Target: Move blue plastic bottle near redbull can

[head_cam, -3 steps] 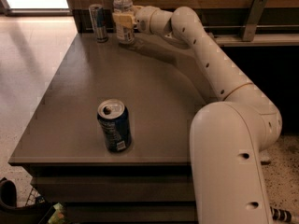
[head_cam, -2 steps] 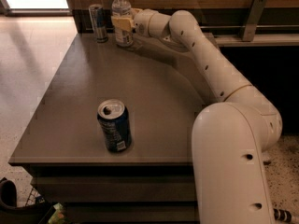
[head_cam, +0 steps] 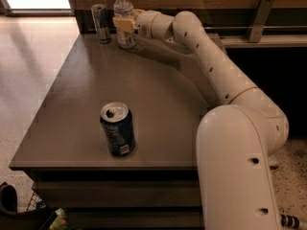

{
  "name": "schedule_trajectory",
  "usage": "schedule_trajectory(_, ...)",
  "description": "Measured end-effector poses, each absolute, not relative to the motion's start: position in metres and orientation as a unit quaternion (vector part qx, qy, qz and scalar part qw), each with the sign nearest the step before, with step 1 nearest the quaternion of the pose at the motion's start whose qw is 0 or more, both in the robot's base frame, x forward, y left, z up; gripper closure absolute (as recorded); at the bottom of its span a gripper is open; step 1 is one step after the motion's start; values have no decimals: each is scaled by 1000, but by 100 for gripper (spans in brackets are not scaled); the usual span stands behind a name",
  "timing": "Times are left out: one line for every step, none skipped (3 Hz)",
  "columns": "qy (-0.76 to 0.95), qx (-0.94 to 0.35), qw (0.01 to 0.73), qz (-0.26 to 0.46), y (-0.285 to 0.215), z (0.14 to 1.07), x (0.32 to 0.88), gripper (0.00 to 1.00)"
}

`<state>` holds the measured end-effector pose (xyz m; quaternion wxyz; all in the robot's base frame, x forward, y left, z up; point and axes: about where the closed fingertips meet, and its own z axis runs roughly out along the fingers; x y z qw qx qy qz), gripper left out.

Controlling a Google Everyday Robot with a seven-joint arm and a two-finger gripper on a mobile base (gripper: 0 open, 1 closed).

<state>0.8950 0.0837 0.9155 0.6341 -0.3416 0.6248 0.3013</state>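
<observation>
The blue plastic bottle [head_cam: 123,8], clear with a white cap and pale label, stands upright at the table's far left corner. My gripper [head_cam: 124,25] reaches in from the right, and its tan fingers [head_cam: 121,24] are opening around the bottle's middle. The redbull can [head_cam: 100,23], slim and silver-blue, stands just left of the bottle with a small gap between them. The bottle's base is at or very close to the tabletop.
A wider dark blue can [head_cam: 117,128], opened, stands near the front edge of the grey table [head_cam: 158,109]. A wooden wall and a rail run behind the table. My white arm [head_cam: 216,66] spans the table's right side. Floor lies to the left.
The gripper has carried the bottle slightly left, toward the redbull can, and a little lower. The two cans have not moved.
</observation>
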Motion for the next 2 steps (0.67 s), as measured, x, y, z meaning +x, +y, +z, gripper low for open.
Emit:
schedule_trajectory(624, -343, 633, 303, 87, 915, 895, 59)
schedule_trajectory(624, -344, 632, 305, 91, 914, 894, 35)
